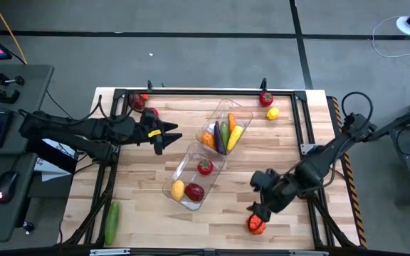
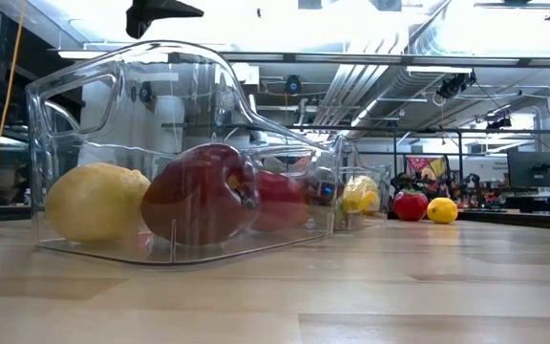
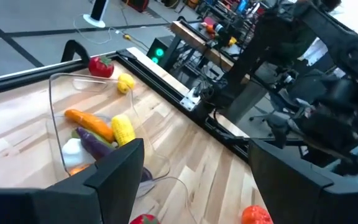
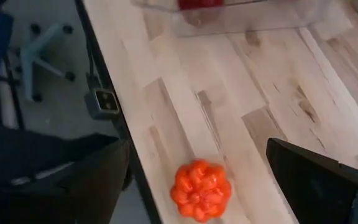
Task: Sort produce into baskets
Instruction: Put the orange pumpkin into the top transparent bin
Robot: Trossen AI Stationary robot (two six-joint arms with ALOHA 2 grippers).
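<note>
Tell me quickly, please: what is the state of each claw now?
Left claw: open, holding nothing, beside the baskets.
Right claw: open, empty, above the orange pumpkin.

Probably a lab: ceiling ducts (image 2: 418,57), monitors (image 2: 533,169)

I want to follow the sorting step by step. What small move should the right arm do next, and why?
Probably lower the right pincer straight down around the orange pumpkin. Its fingers are open with the pumpkin lying below them on the table, near the edge and outside both baskets. The left pincer waits by the far basket.
</note>
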